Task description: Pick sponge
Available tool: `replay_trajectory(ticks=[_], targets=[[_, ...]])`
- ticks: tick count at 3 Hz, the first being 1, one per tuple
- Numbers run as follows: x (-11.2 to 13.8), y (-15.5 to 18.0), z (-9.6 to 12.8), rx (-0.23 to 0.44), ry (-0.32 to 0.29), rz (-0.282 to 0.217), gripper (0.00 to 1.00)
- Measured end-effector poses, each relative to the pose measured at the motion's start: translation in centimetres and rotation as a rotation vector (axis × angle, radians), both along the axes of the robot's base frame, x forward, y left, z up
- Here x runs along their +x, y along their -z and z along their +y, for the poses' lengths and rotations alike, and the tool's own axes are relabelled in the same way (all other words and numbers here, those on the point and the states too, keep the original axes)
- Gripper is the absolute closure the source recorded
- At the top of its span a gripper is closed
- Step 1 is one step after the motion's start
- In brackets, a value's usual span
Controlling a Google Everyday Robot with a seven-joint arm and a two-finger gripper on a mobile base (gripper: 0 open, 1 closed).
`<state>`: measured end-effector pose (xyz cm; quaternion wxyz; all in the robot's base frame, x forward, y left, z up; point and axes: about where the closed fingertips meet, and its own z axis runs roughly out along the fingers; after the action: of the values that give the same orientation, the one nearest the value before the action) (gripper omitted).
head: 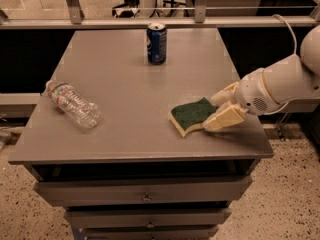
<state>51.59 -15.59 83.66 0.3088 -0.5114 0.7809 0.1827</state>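
Camera view: gripper [212, 112] sits low at the desk's [125, 84] right edge, 2 fingers spread (not yet clamped) astride the sponge [191, 115] near the front-right corner, positioned for closing.

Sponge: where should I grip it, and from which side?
Probably at its right end, pinched across the short width, coming in low from the right. The sponge lies flat on the table, green side up, and that end points toward the open gripper, which straddles it.

Gripper [212, 112] at sponge [189, 115] right end, fingers [226, 119] apart
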Motion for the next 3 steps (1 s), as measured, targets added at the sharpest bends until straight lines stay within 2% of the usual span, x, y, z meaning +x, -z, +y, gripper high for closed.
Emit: replay_trajectory(ticks=[2, 3], targets=[[0.9, -2.3, -0.2, 0.024, 0.029, -0.042, 0.87], [1.8, -4.9, -0.7, 0.053, 0.046, -0.08, 1.0]])
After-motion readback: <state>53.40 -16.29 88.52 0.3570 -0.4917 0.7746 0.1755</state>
